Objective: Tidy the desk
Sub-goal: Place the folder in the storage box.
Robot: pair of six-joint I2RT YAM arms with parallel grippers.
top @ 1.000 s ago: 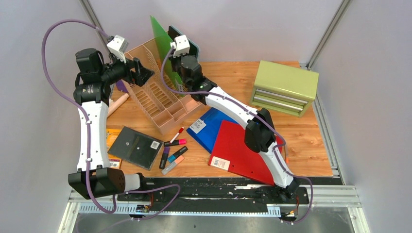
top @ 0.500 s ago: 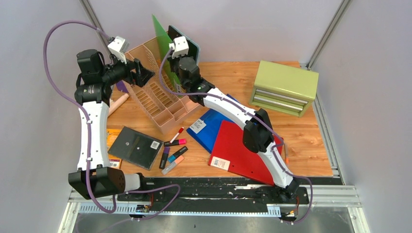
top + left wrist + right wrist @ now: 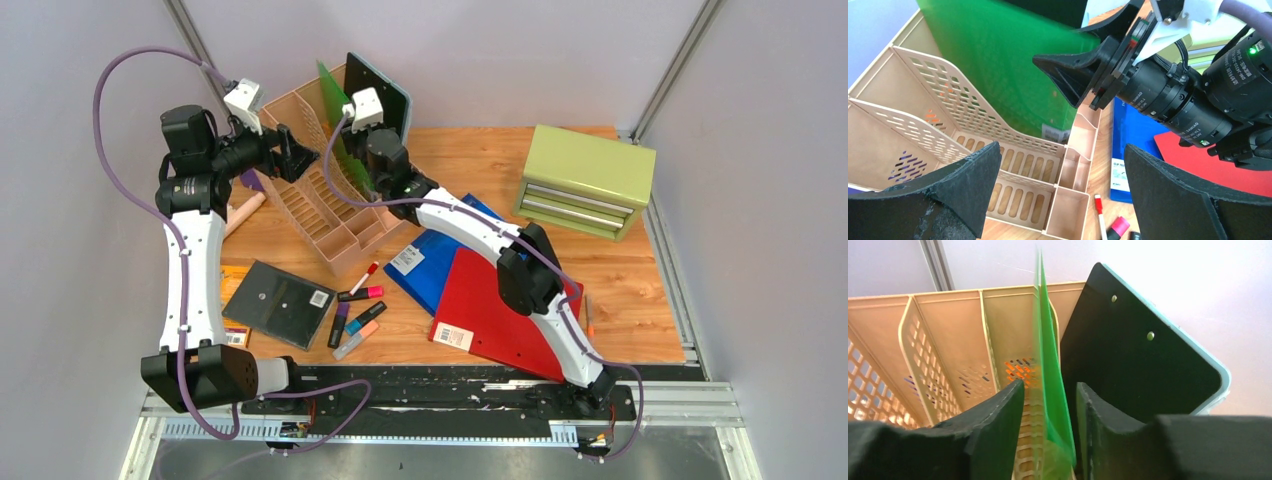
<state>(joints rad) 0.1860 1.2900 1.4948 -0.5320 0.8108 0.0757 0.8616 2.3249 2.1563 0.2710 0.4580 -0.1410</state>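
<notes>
On the wooden desk (image 3: pixel 480 160) a beige slotted organizer (image 3: pixel 320 200) stands at the back left. A green folder (image 3: pixel 335 110) stands upright in its rear slot, next to a black clipboard with a teal edge (image 3: pixel 385 95). My right gripper (image 3: pixel 350 165) straddles the folder's edge. In the right wrist view (image 3: pixel 1048 410) its jaws are slightly open, with a gap on the left of the green folder (image 3: pixel 1048 350). My left gripper (image 3: pixel 295 155) hangs open and empty over the organizer (image 3: pixel 1013 165), facing the folder (image 3: pixel 998 65).
A blue folder (image 3: pixel 440 260) and a red folder (image 3: pixel 495 305) lie overlapped mid-desk. Several markers (image 3: pixel 358 310) and a black notebook (image 3: pixel 278 300) lie near the front. A green drawer cabinet (image 3: pixel 585 180) stands back right. An orange pen (image 3: pixel 590 315) lies at the right.
The green folder has sunk lower into the organizer's slot. My right gripper has moved left and down along it. The left gripper has barely moved.
</notes>
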